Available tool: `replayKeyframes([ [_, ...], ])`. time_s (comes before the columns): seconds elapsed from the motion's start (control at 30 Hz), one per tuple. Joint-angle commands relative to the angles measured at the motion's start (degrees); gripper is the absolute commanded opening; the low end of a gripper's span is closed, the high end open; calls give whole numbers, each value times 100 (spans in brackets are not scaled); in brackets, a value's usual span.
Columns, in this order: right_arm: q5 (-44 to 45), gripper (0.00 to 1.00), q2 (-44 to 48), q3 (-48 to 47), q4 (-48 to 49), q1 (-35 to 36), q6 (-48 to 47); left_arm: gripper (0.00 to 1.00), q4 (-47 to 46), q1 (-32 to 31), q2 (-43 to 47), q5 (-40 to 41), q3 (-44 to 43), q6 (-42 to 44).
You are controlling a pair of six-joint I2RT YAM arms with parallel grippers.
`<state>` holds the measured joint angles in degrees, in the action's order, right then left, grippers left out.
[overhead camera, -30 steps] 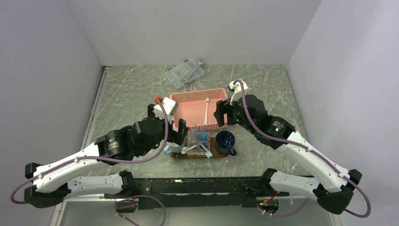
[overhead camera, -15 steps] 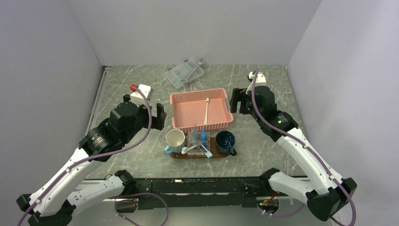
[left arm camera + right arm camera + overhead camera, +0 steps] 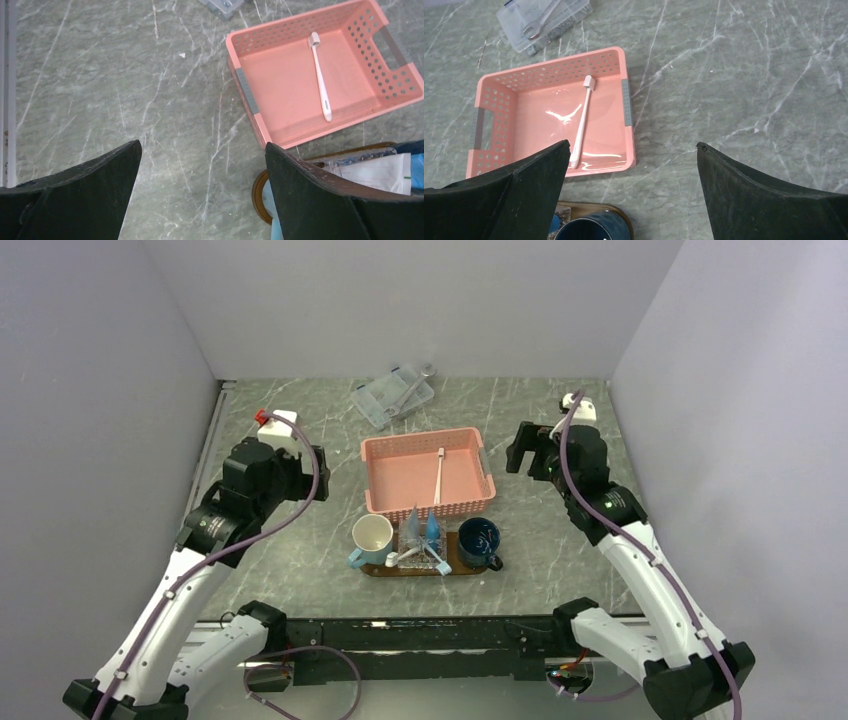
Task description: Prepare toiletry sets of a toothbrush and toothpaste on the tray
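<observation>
The dark-brown oval tray (image 3: pixel 461 568) lies near the front edge. It carries a light blue mug (image 3: pixel 372 536), a dark blue mug (image 3: pixel 478 539), a bright blue toothpaste tube (image 3: pixel 433 529), a paler tube (image 3: pixel 411 528) and two toothbrushes standing in a clear holder. Another white toothbrush (image 3: pixel 439 475) lies in the pink basket (image 3: pixel 376 475); it also shows in the left wrist view (image 3: pixel 320 85) and the right wrist view (image 3: pixel 581 120). My left gripper (image 3: pixel 316 466) (image 3: pixel 202 145) is open and empty, left of the basket. My right gripper (image 3: pixel 520 448) (image 3: pixel 633 145) is open and empty, right of the basket.
A clear plastic box (image 3: pixel 392 396) (image 3: pixel 544 17) holding a wrench sits at the back. The tray's left end (image 3: pixel 257 192) and the dark blue mug (image 3: pixel 591 230) show at the bottom of the wrist views. Grey walls close in three sides.
Both arms have drawn back from the tray and basket. The left gripper moved left and back, the right gripper right and back. Both stay open and empty.
</observation>
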<state>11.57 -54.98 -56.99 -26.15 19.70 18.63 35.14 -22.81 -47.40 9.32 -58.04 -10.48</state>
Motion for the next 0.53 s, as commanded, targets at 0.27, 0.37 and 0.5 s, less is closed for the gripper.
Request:
replayKeyframes([
  [0.27, 409, 100, 544, -31, 109, -8, 236, 100, -693, 48, 564, -192, 506, 169],
  [0.37, 182, 100, 658, 100, 249, -14, 81, 99, -723, 49, 621, -157, 582, 160],
  [0.5, 204, 100, 481, -10, 115, -12, 154, 99, -749, 50, 690, -113, 632, 184],
])
